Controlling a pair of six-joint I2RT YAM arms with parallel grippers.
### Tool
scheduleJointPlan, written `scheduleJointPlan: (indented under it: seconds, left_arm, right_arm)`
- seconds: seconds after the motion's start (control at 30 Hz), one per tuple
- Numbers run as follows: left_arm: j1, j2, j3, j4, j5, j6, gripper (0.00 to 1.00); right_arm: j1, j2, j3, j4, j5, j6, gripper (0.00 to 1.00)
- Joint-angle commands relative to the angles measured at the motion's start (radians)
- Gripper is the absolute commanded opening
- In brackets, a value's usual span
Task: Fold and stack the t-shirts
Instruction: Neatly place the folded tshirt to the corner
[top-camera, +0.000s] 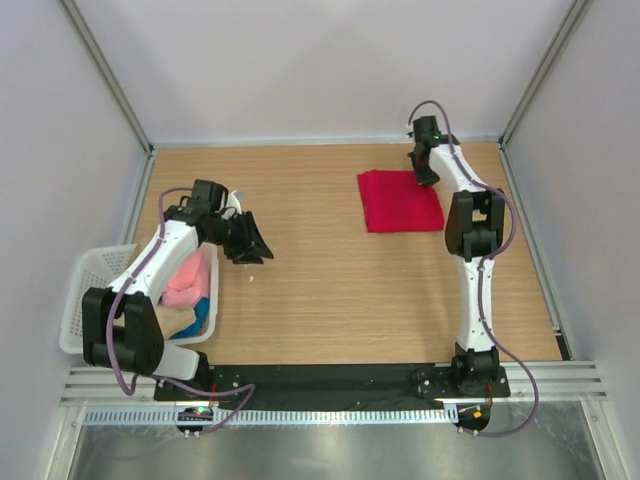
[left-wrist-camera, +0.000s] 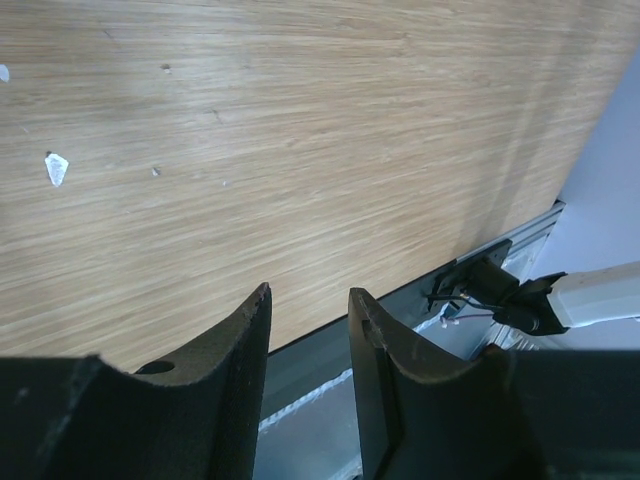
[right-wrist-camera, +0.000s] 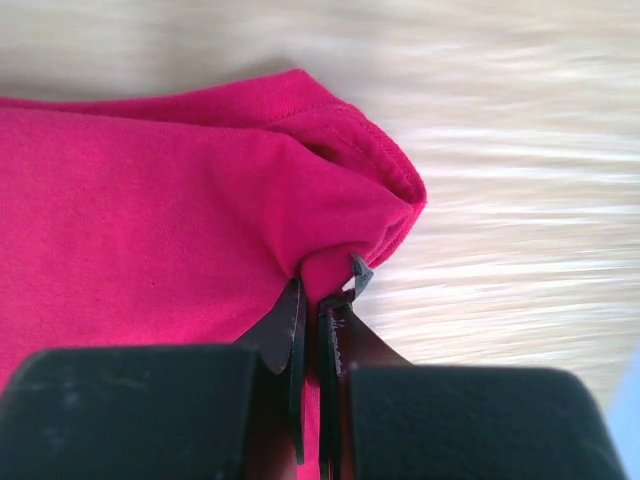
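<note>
Wood-coloured bench (top-camera: 320, 290) with pale walls all around, that is what I see from above. On its far right part lies the red t-shirt (top-camera: 400, 200), folded flat into a shape that is almost a square.

My right pincer (top-camera: 427, 178) is at the far edge of the red t-shirt, near its far right corner. From the wrist camera I see the right pincer (right-wrist-camera: 322, 290) squeezed shut on a little bunch of red cloth (right-wrist-camera: 150, 200) next to a stitched hem. The cloth puckers up where it is pinched.

To do this step well, I think I should lift only a little, so the layers do not fall open. Then I should drag the folded t-shirt by the held edge to the far right corner of the bench and lay it flat there. I should let go only when the cloth lies flat.

The long side of the red t-shirt runs left to right across the bench, turned a tiny bit. I cannot tell where the neck points, because the fold hides it.

My left pincer (top-camera: 248, 245) hangs over the bare bench, well apart from the red t-shirt. It is about half open and holds nothing (left-wrist-camera: 308, 300). Beside that arm, at the left edge, sits a white basket (top-camera: 85, 290) with the other t-shirts (top-camera: 188, 282) inside, waiting.
</note>
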Motion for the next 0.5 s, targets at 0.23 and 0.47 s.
scheduleJointPlan:
  seconds: [0.23, 0.47]
  left_arm:
    - [0.005, 0.103, 0.071, -0.018, 0.005, 0.009, 0.36]
    - [0.005, 0.213, 0.167, -0.039, 0.028, 0.033, 0.35]
  right_arm:
    - [-0.213, 0.070, 0.225, 0.123, 0.056, -0.194, 0.01]
    - [-0.254, 0.173, 0.353, 0.240, 0.050, -0.203, 0.01]
